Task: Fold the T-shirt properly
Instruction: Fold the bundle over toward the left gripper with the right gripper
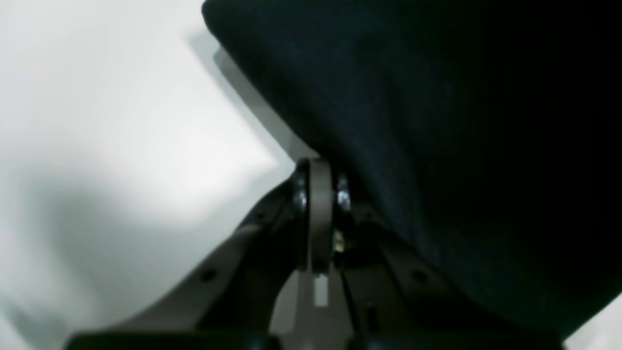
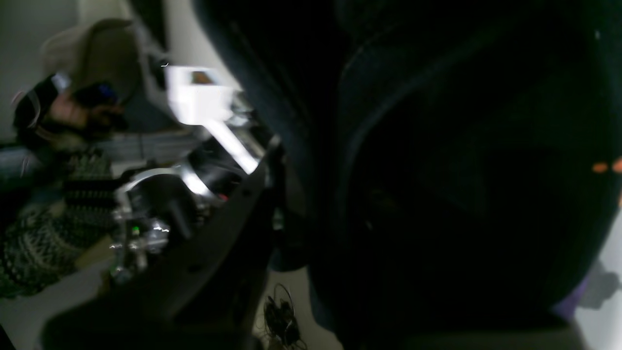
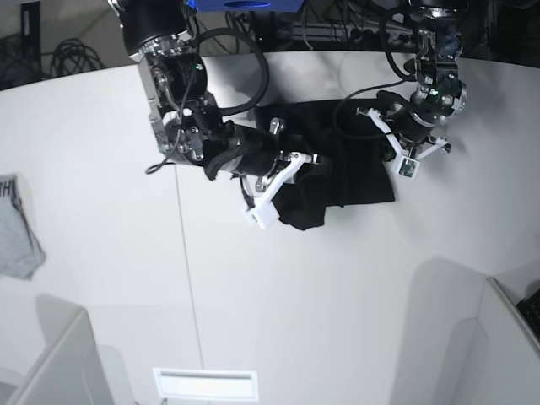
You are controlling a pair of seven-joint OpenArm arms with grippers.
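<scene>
T-shirt (image 3: pixel 342 160): you will find it bunched, black side out, at the far middle of the white table (image 3: pixel 278 295), stretched between the two arms. One lobe of cloth sags toward you below the right gripper (image 3: pixel 310 160), and the lower edge runs across to a corner near the left gripper (image 3: pixel 390 156).

Left gripper: in its wrist view the fingers (image 1: pixel 319 194) are pressed together at the hem of the black fabric, pinching the shirt edge, with the cloth draped up and to the right above the table.

Right gripper: it sits in the cloth at the shirt's left side in the base view. Its wrist view is almost filled by dark folds (a few orange specks and a trace of purple print show at the right edge), and you see it closed on the T-shirt.

Note a small grey garment (image 3: pixel 15 228) lying at the table's left edge, well apart from the shirt.
</scene>
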